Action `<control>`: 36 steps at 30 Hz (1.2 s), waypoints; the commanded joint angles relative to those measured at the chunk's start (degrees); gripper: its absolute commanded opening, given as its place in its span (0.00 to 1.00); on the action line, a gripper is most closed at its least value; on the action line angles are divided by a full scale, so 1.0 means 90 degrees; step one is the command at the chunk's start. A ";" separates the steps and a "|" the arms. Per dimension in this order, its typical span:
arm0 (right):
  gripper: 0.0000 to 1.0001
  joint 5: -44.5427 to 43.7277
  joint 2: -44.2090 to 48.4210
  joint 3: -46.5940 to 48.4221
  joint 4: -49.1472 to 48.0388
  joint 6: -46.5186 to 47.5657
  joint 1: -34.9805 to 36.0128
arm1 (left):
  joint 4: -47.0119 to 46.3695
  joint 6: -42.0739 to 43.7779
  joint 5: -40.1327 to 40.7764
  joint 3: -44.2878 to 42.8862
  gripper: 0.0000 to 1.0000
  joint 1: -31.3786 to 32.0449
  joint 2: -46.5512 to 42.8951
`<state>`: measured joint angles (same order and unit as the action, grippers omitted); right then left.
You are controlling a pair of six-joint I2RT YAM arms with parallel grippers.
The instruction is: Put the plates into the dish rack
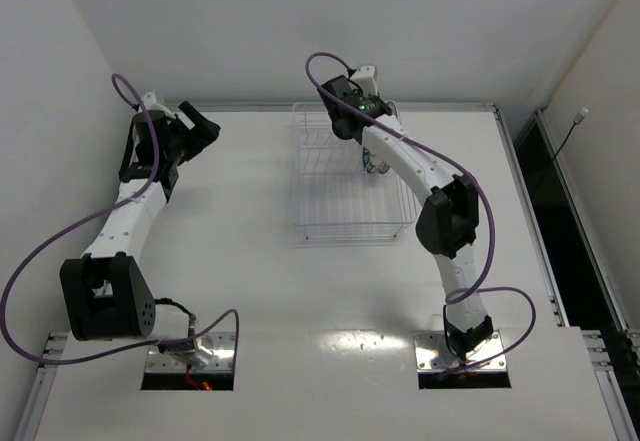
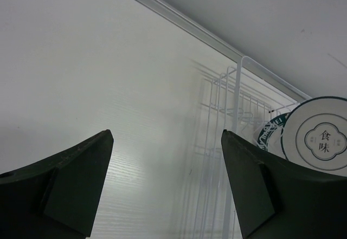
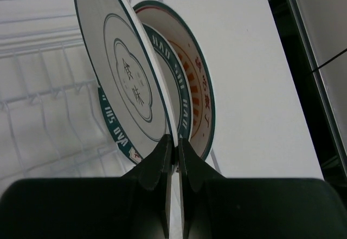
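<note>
The clear dish rack sits at the table's back centre. In the right wrist view, three plates stand on edge in the rack: the thin-ring plate with a centre motif in front, the blue-rimmed plate behind it, and the orange-patterned plate at the back. My right gripper is shut on the thin-ring plate's rim, reaching over the rack. My left gripper is open and empty, out at the back left. It faces the rack, the thin-ring plate and the blue-rimmed plate.
White walls close in the table at the back and left. A dark gap runs along the table's right edge. The right arm's elbow hangs beside the rack's near right corner.
</note>
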<state>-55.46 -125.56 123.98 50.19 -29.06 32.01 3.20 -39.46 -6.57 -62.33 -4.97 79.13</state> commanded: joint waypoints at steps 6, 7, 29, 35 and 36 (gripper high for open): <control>0.00 0.0731 0.0015 -0.0757 -0.0265 -0.0344 -0.0041 | -0.0180 0.0088 0.0056 0.0011 0.79 -0.0053 -0.0082; 0.00 0.0849 0.0083 -0.0836 -0.0323 -0.0403 -0.0041 | -0.0180 0.0088 0.0056 0.0069 0.79 -0.0053 -0.0082; 0.80 0.2607 0.3918 -0.2443 -0.0079 0.0162 -0.0021 | -0.0024 0.0273 0.0173 -0.0106 0.82 -0.0053 -0.0150; 0.99 0.3809 0.6204 -0.4389 -0.0382 0.0348 -0.0109 | -0.0852 -0.0028 -0.1114 0.0244 0.82 -0.0053 -0.0218; 0.99 0.3809 0.6448 -0.4614 -0.0382 0.0348 -0.0109 | -0.1202 -0.0087 -0.1445 0.0323 0.82 -0.0053 -0.0218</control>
<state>-26.09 -70.15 87.64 47.07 -27.31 30.98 0.47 -38.70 -11.68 -60.86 -4.97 79.05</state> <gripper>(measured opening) 0.992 0.821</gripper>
